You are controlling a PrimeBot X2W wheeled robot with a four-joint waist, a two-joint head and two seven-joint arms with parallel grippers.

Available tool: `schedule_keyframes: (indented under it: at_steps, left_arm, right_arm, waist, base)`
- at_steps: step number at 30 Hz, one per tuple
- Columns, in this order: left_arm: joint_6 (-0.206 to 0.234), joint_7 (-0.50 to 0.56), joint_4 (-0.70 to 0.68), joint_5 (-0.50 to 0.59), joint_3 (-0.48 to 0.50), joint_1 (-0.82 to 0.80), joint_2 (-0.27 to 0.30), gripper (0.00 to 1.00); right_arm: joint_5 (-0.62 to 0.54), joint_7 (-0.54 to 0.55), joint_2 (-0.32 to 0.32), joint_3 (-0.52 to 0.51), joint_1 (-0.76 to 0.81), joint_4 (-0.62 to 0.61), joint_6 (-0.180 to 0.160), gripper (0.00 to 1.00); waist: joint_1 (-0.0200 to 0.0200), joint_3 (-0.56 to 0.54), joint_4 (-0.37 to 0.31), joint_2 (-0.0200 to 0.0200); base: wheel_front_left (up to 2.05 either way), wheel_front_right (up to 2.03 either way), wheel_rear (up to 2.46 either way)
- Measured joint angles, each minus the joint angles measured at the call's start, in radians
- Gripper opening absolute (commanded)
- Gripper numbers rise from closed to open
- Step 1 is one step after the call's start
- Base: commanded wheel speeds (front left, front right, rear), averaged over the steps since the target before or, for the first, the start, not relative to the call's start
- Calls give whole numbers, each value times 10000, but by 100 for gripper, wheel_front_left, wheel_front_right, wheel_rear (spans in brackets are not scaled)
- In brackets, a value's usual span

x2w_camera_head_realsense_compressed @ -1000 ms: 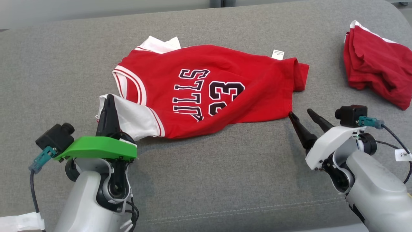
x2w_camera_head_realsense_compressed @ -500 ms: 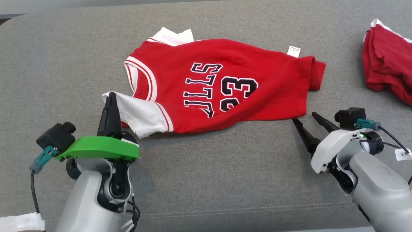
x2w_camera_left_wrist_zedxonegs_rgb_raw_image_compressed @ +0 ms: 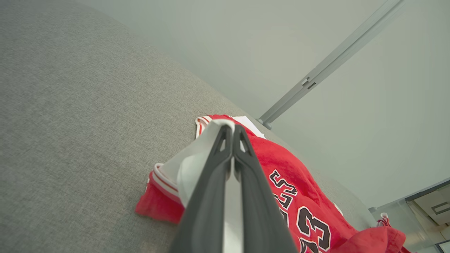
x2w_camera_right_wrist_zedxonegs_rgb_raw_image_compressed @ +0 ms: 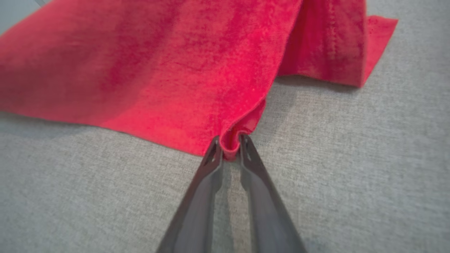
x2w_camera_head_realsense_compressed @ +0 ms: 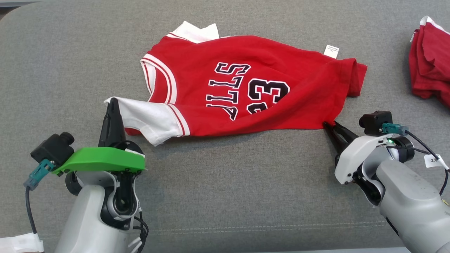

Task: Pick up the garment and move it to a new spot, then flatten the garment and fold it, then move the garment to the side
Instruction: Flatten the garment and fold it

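Right gripper [x2w_camera_head_realsense_compressed: 328, 125] has gone from fingers spread just short of the hem to pinched nearly closed on the near right hem corner of the red jersey [x2w_camera_head_realsense_compressed: 299, 80]; the whole head view has also shifted, which is camera motion, not the garment. Right wrist view confirms it: right gripper [x2w_camera_right_wrist_zedxonegs_rgb_raw_image_compressed: 229, 146] has a small bunched fold of jersey [x2w_camera_right_wrist_zedxonegs_rgb_raw_image_compressed: 158, 70] hem between its tips, with a narrow gap behind the tips. Left gripper [x2w_camera_head_realsense_compressed: 113, 102] stays fully closed on the outer edge of the near white sleeve [x2w_camera_head_realsense_compressed: 147, 117]; in the left wrist view the left gripper [x2w_camera_left_wrist_zedxonegs_rgb_raw_image_compressed: 232, 128] has its fingers pressed together with white cloth running up between them and the jersey [x2w_camera_left_wrist_zedxonegs_rgb_raw_image_compressed: 277, 158] beyond. Jersey lies spread but creased across the middle of the grey cushion [x2w_camera_head_realsense_compressed: 225, 196], neck toward the robot's left, hem toward its right. Count: two grippers, both gripping; two red garments, the jersey plus a second red garment [x2w_camera_head_realsense_compressed: 430, 66] bunched at the far right, well apart; two white sleeves, the far sleeve [x2w_camera_head_realsense_compressed: 198, 32] poking out behind the shoulder; one care label [x2w_camera_head_realsense_compressed: 331, 51] at the far hem. Chest lettering [x2w_camera_head_realsense_compressed: 226, 89] is partly lost in a crease, only "LLS" readable, and the "23" [x2w_camera_head_realsense_compressed: 269, 96] is clipped along its lower edge by a fold. Second garment is cut off by the frame edge. White scrap [x2w_camera_head_realsense_compressed: 17, 243] at bottom left is cropped, can't identify
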Motion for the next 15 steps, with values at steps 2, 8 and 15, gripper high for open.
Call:
schedule_keyframes:
  at_steps: [2,8,15]
  left_arm:
    - [0,0,-6,27,71,1,0,0]
    - [0,0,-25,113,140,12,-2,0]
    - [-29,0,-94,646,447,476,-4,0]
  right_arm:
    - [-13,-19,35,52,-32,33,0,0]
    - [257,-188,163,-301,-114,-107,2,0]
    - [1476,-391,382,-1126,-26,-1576,2,0]
  waist:
    - [0,-1,-21,0]
    - [0,-44,-169,0]
    - [0,-253,-366,0]
  base:
    - [0,0,0]
    - [0,0,0]
    - [0,0,0]
